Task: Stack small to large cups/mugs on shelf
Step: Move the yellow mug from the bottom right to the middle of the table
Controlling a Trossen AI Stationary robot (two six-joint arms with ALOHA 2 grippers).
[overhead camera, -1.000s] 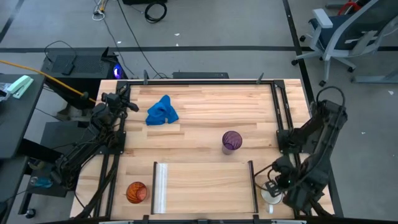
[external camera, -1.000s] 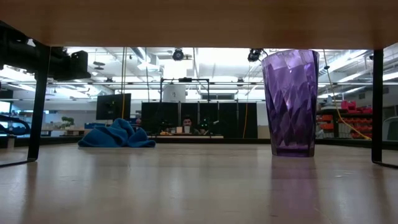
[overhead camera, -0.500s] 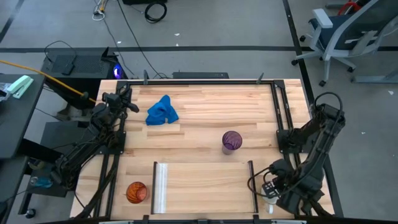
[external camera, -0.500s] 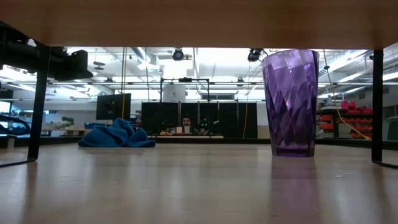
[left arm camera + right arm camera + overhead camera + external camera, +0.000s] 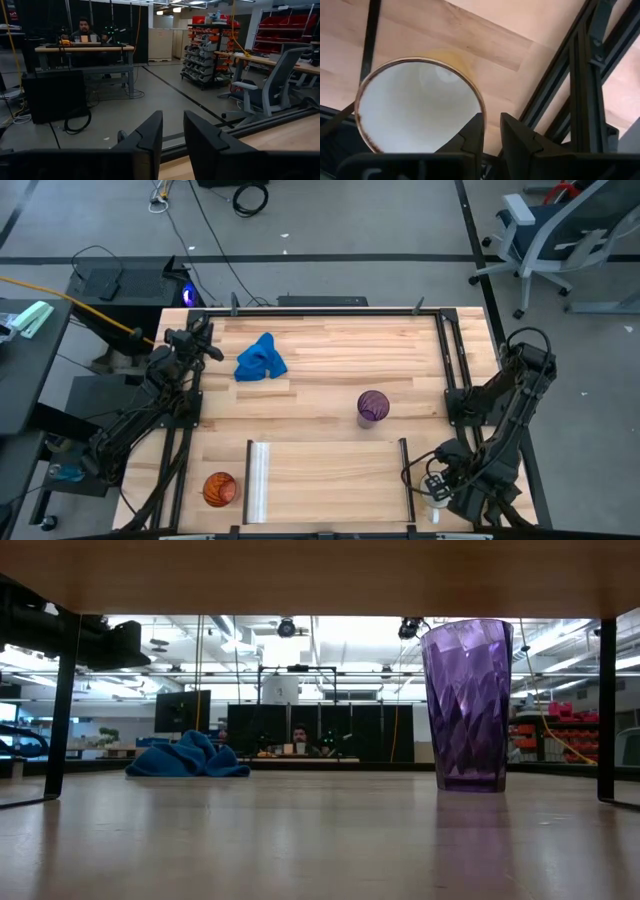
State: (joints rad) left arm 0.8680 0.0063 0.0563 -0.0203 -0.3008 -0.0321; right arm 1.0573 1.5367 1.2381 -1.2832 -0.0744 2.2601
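Observation:
The white mug [image 5: 417, 107] is at the table's near right corner, mouth up, right of the shelf's dark rail [image 5: 370, 35]; the high view shows only a bit of the mug [image 5: 437, 492] under my right gripper [image 5: 491, 131], which is part open beside its rim. The light-wood shelf [image 5: 330, 475] lies at the near middle. The orange cup [image 5: 219, 488] stands on the table left of the shelf's silver rail [image 5: 258, 480]. The purple tumbler [image 5: 372, 407] stands upright on its base beyond the shelf. My left gripper [image 5: 208, 345] is open and empty at the far left. My right gripper comes at the white mug from above, its fingers pointing down at the side of the rim [image 5: 481, 111]. The fingers [image 5: 476, 131] are still part open; whether they hold any part of the mug yet cannot be told. The mug stays upright, mouth up, on the table.
A crumpled blue cloth [image 5: 260, 358] lies at the far left of the table. Dark metal frame rails [image 5: 455, 370] run along the table's right and left sides. A person [image 5: 300, 735] sits at a desk in the room beyond the far edge.
My right gripper has shifted a little toward the table's near edge, over the white mug, and now covers more of it in the high view. The tumbler, the orange cup and the cloth have kept still.

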